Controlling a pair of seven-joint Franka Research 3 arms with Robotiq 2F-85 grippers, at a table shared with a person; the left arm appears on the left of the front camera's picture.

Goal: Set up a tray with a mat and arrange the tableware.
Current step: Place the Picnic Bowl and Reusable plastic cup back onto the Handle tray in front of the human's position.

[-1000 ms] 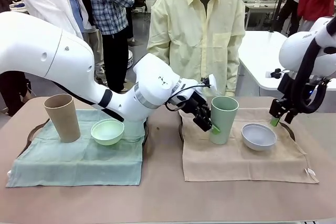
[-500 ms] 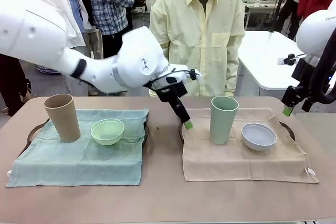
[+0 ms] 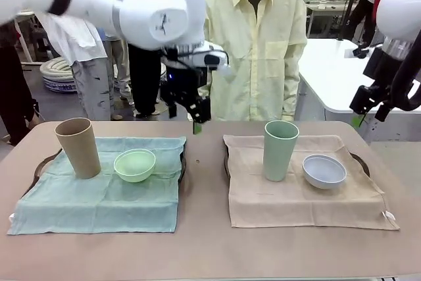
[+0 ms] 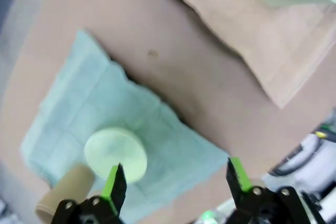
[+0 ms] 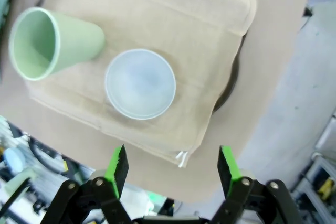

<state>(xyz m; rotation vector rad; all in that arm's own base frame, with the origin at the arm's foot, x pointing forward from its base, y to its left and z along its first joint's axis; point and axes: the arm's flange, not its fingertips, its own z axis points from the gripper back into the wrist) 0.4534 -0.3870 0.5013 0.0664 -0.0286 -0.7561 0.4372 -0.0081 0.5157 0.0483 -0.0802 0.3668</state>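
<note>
Left gripper (image 3: 195, 125) spread at upper centre, empty; right gripper (image 3: 360, 120) spread at right edge, to the right of pale blue-white bowl (image 3: 323, 170).

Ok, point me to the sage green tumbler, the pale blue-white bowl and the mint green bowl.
sage green tumbler (image 3: 279, 153): front view, middle of its side wall.
pale blue-white bowl (image 5: 139, 83): right wrist view, centre of its inside.
mint green bowl (image 3: 135, 163): front view, inside near the centre.
</note>
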